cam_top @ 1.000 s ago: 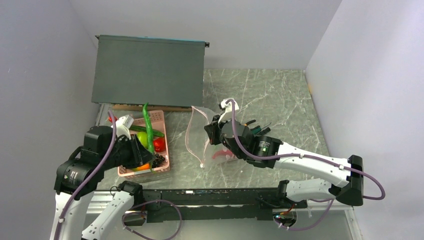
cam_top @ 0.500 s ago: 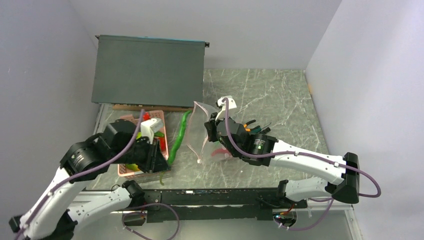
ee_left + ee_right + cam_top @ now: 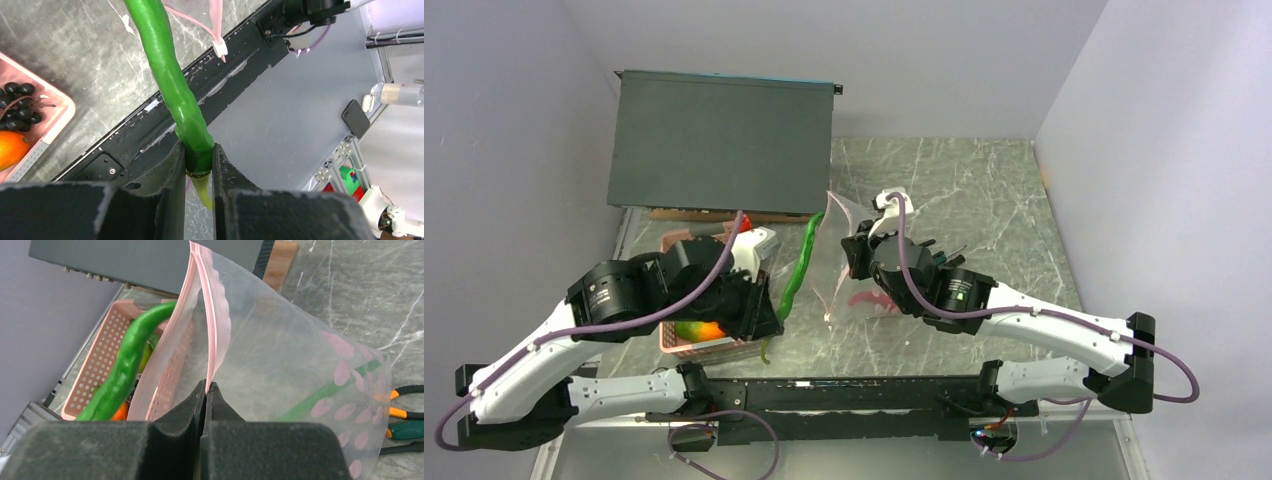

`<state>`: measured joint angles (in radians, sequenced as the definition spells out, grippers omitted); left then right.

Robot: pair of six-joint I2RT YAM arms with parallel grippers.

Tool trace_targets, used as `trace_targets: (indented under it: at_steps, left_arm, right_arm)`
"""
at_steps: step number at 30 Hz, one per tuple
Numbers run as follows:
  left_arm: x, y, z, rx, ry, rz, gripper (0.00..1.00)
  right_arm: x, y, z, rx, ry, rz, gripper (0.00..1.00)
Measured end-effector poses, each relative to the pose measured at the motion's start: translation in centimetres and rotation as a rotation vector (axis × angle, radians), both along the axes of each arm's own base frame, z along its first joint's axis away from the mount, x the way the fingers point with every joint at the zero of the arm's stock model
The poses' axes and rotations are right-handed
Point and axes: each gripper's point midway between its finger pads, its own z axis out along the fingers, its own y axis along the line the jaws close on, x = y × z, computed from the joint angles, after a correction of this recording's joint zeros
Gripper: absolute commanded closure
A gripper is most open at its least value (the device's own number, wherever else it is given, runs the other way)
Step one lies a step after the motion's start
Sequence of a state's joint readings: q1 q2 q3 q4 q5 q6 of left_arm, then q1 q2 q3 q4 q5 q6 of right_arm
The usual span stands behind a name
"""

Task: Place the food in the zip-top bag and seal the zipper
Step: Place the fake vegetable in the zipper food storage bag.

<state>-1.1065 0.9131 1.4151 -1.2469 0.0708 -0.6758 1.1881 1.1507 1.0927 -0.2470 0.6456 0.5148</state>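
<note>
My left gripper [image 3: 199,161] [image 3: 769,320] is shut on the stem end of a long green pod [image 3: 167,75] [image 3: 797,265] and holds it in the air, its tip close to the open mouth of the clear zip-top bag [image 3: 844,255] [image 3: 280,365]. My right gripper [image 3: 206,386] [image 3: 856,255] is shut on the bag's pink zipper strip [image 3: 216,325] and lifts one side of the mouth. The pod also shows in the right wrist view [image 3: 127,357], just outside the mouth. A dark grape bunch [image 3: 17,107] and an orange fruit [image 3: 11,149] lie in the pink basket [image 3: 52,107].
The pink slotted basket [image 3: 709,347] sits under my left arm. A dark grey box [image 3: 722,140] stands at the back left. Orange- and green-handled pliers [image 3: 407,415] [image 3: 934,255] lie right of the bag. The black front rail [image 3: 150,130] runs below the pod.
My left gripper lifted the green pod out of the basket and carried it right to the bag's mouth. My right gripper raised the bag's mouth edge higher.
</note>
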Motion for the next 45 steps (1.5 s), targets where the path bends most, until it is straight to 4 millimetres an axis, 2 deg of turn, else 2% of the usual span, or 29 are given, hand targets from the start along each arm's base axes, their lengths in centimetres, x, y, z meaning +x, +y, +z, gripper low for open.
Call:
trace_targets:
  at_steps: [8, 12, 17, 24, 32, 36, 40, 42, 45]
  left_arm:
    - [0.2, 0.5, 2.8, -0.037, -0.039, 0.016, 1.0]
    - [0.1, 0.0, 3.6, -0.04, -0.04, -0.015, 1.0]
    - [-0.3, -1.1, 2.5, 0.003, -0.005, -0.083, 1.0]
    - [-0.8, -2.2, -0.7, 0.113, 0.085, -0.136, 1.0]
    - [-1.0, -4.4, -1.7, 0.116, 0.223, -0.144, 1.0]
    - [0.1, -5.6, -2.0, 0.036, 0.323, -0.105, 1.0]
    - [2.1, -5.4, -2.5, -0.008, 0.395, -0.022, 0.97]
    - [3.0, -5.4, -2.3, -0.037, 0.407, 0.008, 0.96]
    - [3.7, -6.4, -1.9, -0.12, 0.434, 0.012, 0.94]
  right_arm:
    - [0.0, -1.2, 0.1, 0.004, -0.007, -0.023, 1.0]
    - [0.4, -1.7, -0.2, -0.011, -0.003, -0.042, 1.0]
    - [1.1, -2.4, -0.3, -0.02, 0.0, -0.069, 1.0]
    - [1.2, -3.4, 0.0, -0.035, -0.021, -0.075, 1.0]
    - [-0.6, -1.7, -0.6, -0.095, -0.077, 0.059, 1.0]
    - [-1.5, -1.1, -0.8, -0.097, -0.101, 0.121, 1.0]
    - [-2.3, -1.3, -0.6, -0.076, -0.122, 0.157, 1.0]
    - [-2.5, -1.2, -0.4, -0.062, -0.129, 0.17, 1.0]
    - [-2.6, -1.0, -0.1, -0.05, -0.134, 0.175, 1.0]
